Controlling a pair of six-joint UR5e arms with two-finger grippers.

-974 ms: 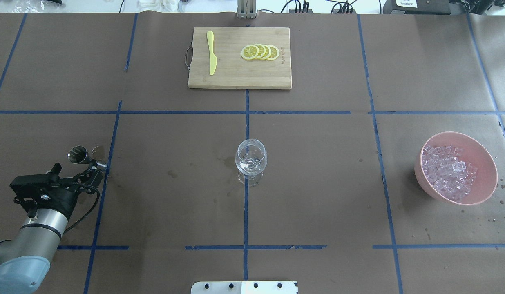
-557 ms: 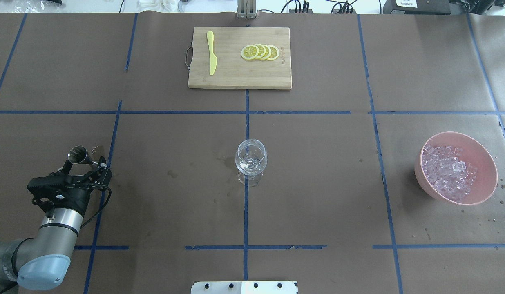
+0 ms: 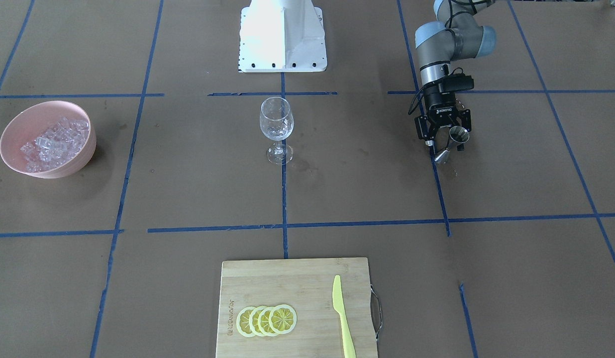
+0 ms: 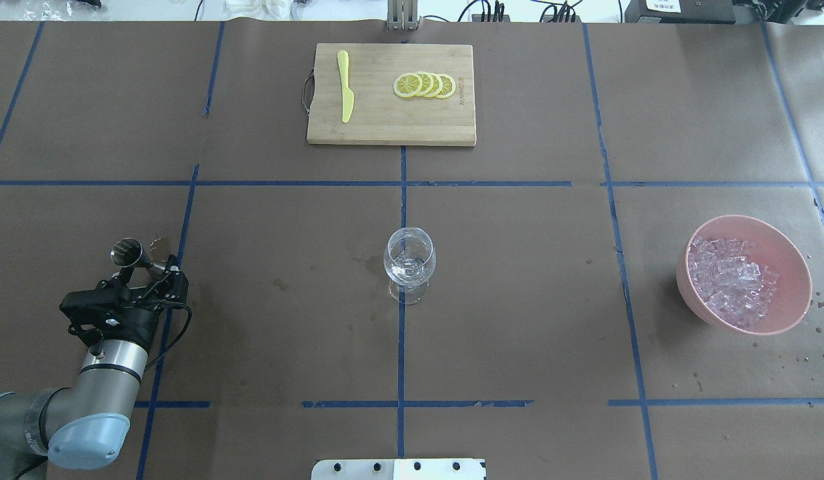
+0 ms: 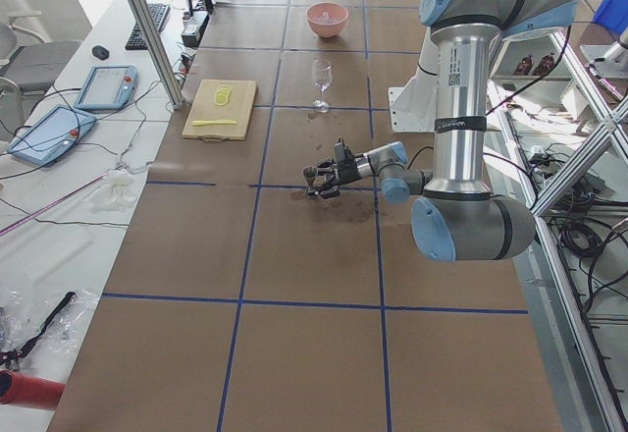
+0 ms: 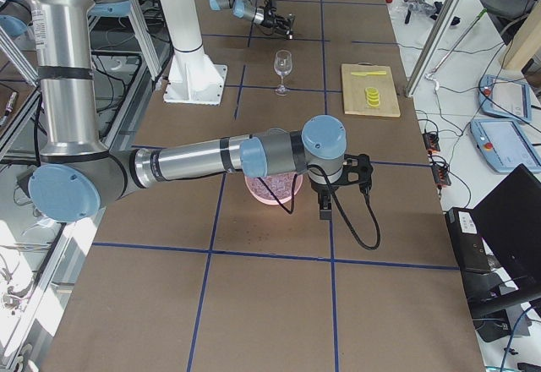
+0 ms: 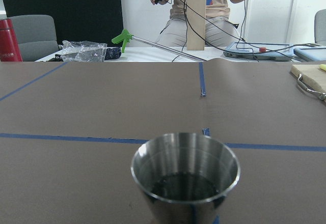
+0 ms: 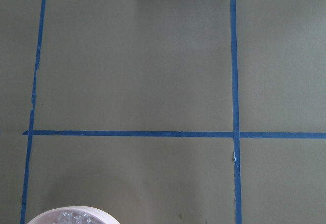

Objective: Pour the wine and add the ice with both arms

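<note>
A steel jigger (image 4: pixel 127 252) stands upright at the table's left, with dark wine (image 7: pixel 178 186) low in its cup (image 7: pixel 186 178). My left gripper (image 4: pixel 149 270) is level behind it and open, one finger on each side of the jigger (image 3: pixel 458 133). The empty-looking wine glass (image 4: pixel 409 263) stands at the table's middle. A pink bowl (image 4: pixel 789 263) at the right holds the ice (image 4: pixel 732 280). My right gripper (image 6: pixel 324 211) hangs just beyond that bowl; it is wide open. Its wrist view catches only the bowl's rim (image 8: pixel 71 211).
A wooden cutting board (image 4: pixel 385 127) at the far middle carries lemon slices (image 4: pixel 425 85) and a yellow knife (image 4: pixel 345 87). The white robot base (image 3: pixel 282 35) is at the near edge. Dark stains (image 4: pixel 282 285) mark the paper. A seated person (image 7: pixel 204 10) is beyond the table.
My left arm's wrist has swung to the right and levelled out behind the jigger. The jigger, glass and bowl have stayed where they were.
</note>
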